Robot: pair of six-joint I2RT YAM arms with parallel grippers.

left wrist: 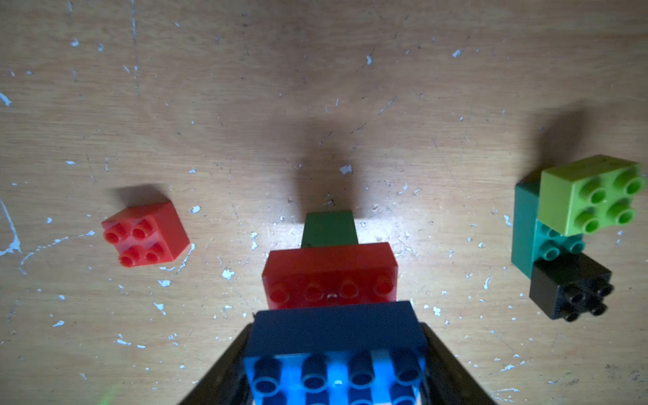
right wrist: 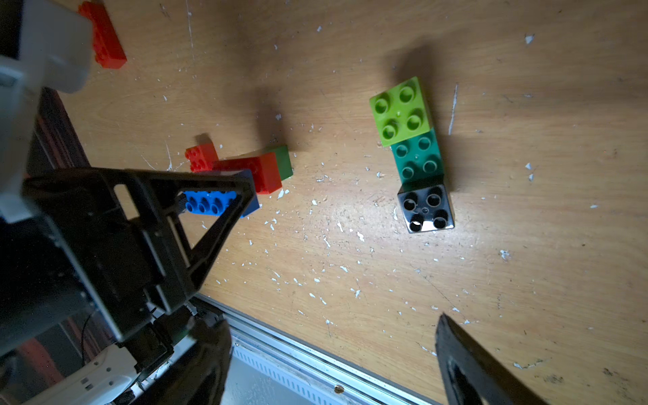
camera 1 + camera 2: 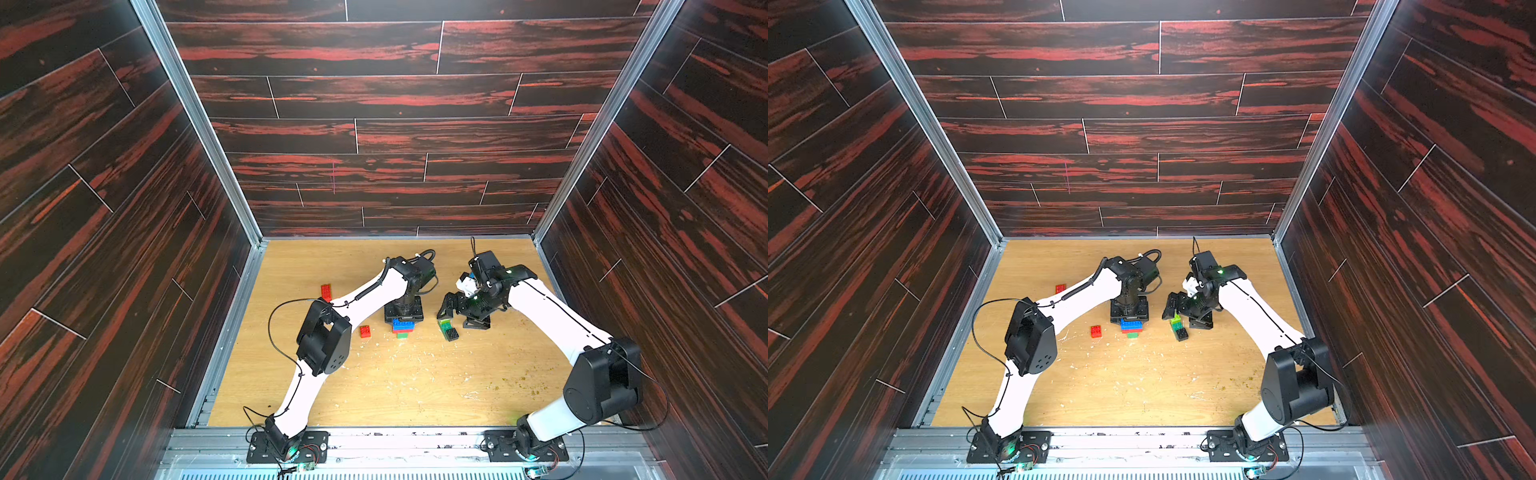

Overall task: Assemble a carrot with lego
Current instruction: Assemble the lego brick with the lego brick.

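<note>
White arms (image 3: 374,297), blk joints (image 3: 324,343), cables (image 3: 269,328), prob. green LEDs (image 3: 508,272)

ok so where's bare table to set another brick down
Widest free patch: the table's front half, between the bricks and the front rail. Also the strip along the back wall. Crowded: small red brick, stack and teal bar sit close.

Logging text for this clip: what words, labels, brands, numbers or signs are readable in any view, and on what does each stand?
No text can be read in any view.
Studs of the lime brick, black brick and blue brick: no lettering legible.
Left arm's base plate: any marking is too small to read.
</note>
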